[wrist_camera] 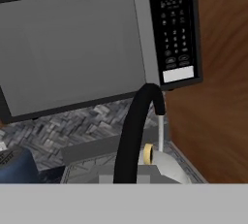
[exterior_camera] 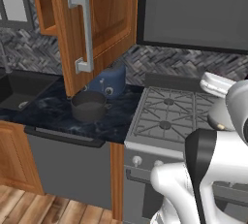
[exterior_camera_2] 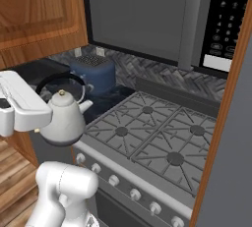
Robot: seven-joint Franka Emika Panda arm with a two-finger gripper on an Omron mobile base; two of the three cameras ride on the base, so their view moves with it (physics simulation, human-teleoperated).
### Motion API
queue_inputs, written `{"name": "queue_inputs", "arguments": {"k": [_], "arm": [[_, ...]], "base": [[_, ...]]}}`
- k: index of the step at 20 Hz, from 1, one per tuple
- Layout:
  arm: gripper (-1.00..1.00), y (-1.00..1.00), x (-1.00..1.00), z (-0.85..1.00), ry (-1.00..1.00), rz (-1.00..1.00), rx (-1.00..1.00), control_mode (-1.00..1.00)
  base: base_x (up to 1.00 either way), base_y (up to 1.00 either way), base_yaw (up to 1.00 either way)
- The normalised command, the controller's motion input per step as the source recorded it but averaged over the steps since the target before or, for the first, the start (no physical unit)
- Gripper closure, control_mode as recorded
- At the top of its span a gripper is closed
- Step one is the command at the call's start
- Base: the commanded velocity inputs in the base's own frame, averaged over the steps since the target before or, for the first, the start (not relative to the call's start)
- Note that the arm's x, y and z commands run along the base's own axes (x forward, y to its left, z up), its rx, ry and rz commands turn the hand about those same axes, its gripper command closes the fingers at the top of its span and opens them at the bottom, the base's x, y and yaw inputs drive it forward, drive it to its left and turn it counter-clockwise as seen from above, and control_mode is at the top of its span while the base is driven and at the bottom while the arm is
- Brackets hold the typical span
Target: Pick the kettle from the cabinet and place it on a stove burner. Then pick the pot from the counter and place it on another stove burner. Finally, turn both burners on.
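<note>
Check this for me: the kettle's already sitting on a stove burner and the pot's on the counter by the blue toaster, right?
Not quite. The kettle is held up by its handle in front of the stove's near left corner, as the right base view shows. The pot is on the counter by the blue toaster.

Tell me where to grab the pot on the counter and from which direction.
Grip the pot by its rim wall, coming straight down from above: it sits upright and open, with no lid. Its side handles are too small to make out. The toaster stands close behind it.
</note>
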Motion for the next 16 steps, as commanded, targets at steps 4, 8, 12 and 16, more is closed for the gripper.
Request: {"name": "queue_inputs", "arguments": {"k": [4,8,12,16], "arm": [[1.0,-0.05,0.55,-0.01,0.0,0.0,0.0,-1.0],[1.0,-0.01,0.65,-0.06,0.0,0.0,0.0,-1.0],[1.0,0.0,0.6,-0.08,0.0,0.0,0.0,-1.0],[1.0,-0.16,0.32,-0.13,0.0,0.0,0.0,-1.0]], "base": [[0.0,0.0,0.0],[0.0,0.0,0.0],[0.0,0.0,0.0],[0.0,0.0,0.0]]}}
